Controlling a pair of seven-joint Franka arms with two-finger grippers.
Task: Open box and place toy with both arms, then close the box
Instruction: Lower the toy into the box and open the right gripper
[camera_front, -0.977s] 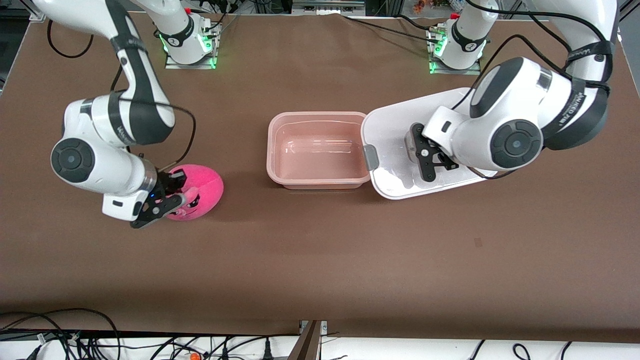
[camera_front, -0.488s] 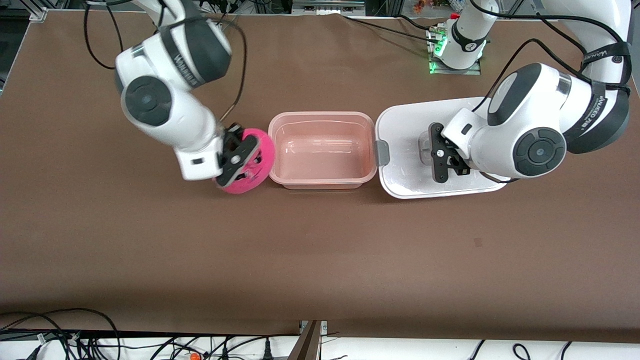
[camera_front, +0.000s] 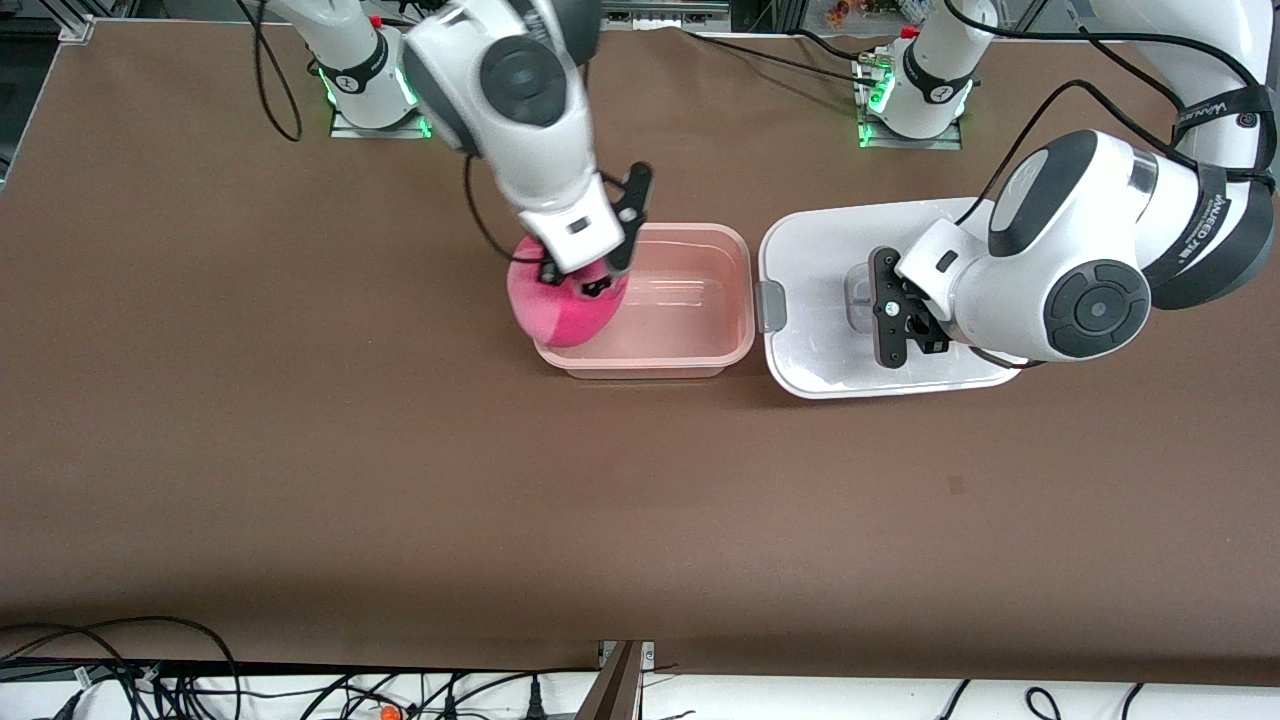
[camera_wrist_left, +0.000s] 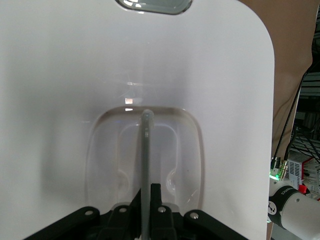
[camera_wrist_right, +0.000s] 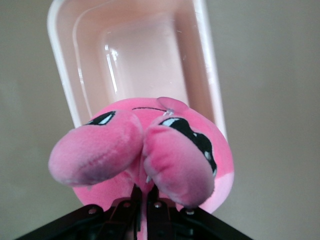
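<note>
Tabletop (camera_front: 300, 480): brown cloth, cables along its edge nearest the front camera.
Lid (camera_front: 820, 250): flat, stiff, likely slippery; held up beside the box; left hand (camera_front: 893, 322) clamped on its clear handle (camera_wrist_left: 145, 150).
Box (camera_front: 700, 345): open, empty, thin-walled, light.
Toy (camera_front: 562, 305): soft, light plush hanging over the box's rim toward the right arm's end; right hand (camera_front: 598, 262) pinched into it, seemingly near the ears.

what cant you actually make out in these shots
- Front view: the toy has its face mostly hidden, and the right gripper covers its top.
- Right wrist view: the box end under the toy is blocked.
- Front view: the left gripper hides part of the lid handle.
- Left wrist view: the lid runs off the picture's edges; no box visible.
</note>
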